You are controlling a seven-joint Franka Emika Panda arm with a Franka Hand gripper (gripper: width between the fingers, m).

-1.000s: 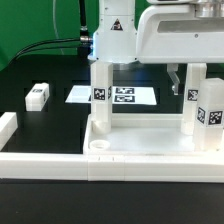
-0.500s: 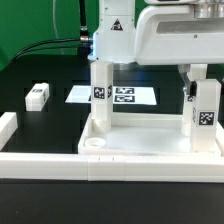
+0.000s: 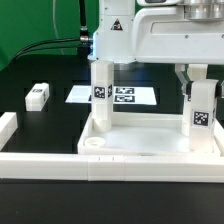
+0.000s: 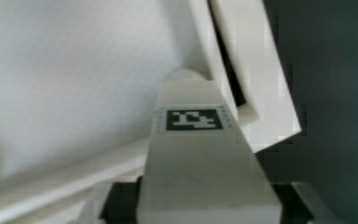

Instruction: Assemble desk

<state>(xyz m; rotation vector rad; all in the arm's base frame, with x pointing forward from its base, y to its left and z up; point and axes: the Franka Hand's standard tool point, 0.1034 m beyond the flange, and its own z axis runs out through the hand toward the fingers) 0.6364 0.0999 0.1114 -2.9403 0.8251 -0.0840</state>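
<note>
The white tray-like tabletop (image 3: 140,142) lies on the black table behind the front rail. One white tagged leg (image 3: 100,95) stands upright in its far corner on the exterior view's left. My gripper (image 3: 196,78) is shut on a second tagged leg (image 3: 201,115) and holds it upright over the tray's near corner on the exterior view's right. In the wrist view this leg (image 4: 195,150) fills the middle between my dark fingers (image 4: 126,200), with the tabletop (image 4: 69,90) beneath it. A third leg (image 3: 38,95) lies loose at the exterior view's left.
The marker board (image 3: 120,97) lies flat behind the tray. A long white border rail (image 3: 60,163) runs along the front, with a short piece (image 3: 8,128) at the exterior view's left. The arm's white base (image 3: 112,35) stands at the back.
My gripper has closed on the held leg, over the tray's corner. The standing leg and the loose leg have not moved; the tray has shifted slightly toward the exterior view's left.
</note>
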